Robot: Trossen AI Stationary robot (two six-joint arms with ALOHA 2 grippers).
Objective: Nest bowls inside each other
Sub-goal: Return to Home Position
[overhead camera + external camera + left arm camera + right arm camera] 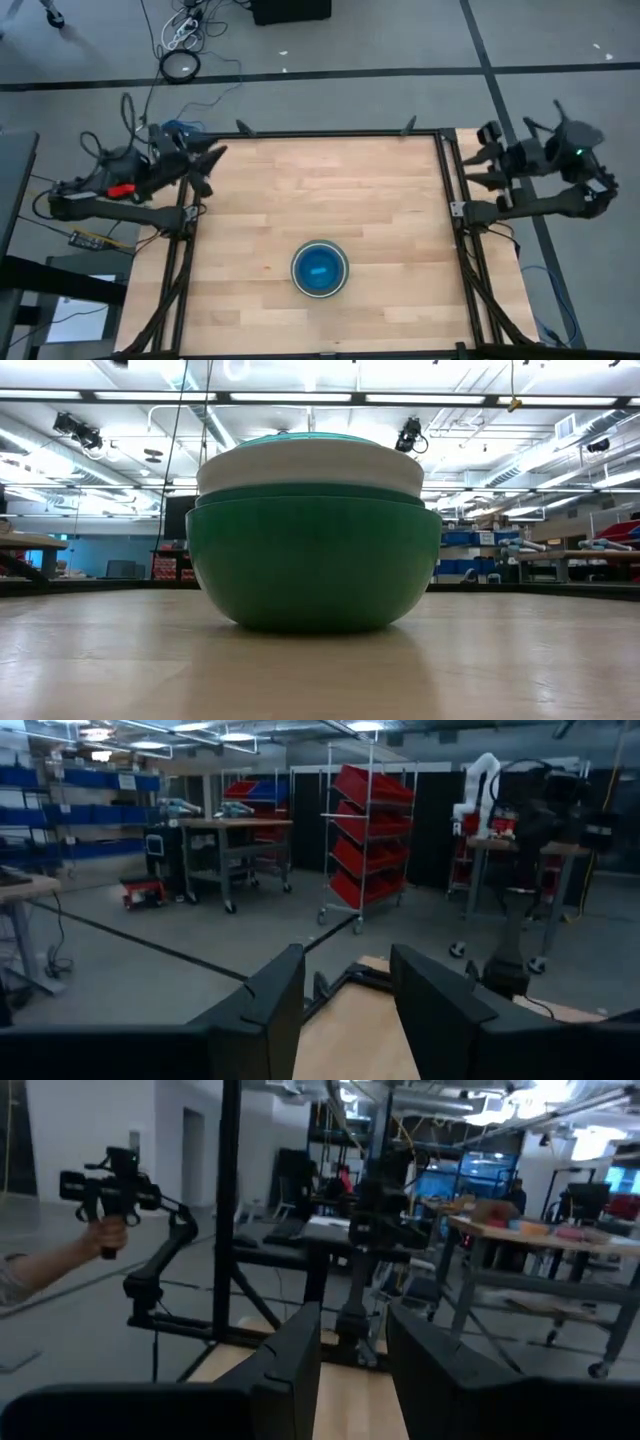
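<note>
My left arm (110,195) dark and jointed with a red patch (120,189), my right arm (545,205) equally dark with a small green light (578,152), thin black cables (128,112), flat angular black fingers (265,1002).

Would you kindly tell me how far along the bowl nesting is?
Looks done: every round plastic bowl in view sits in one stack on the wooden table, light blue bowl innermost, large green bowl outermost. In hand: nothing; left gripper and right gripper are open, moving at the table's sides. Left: nothing visible to nest.
</note>
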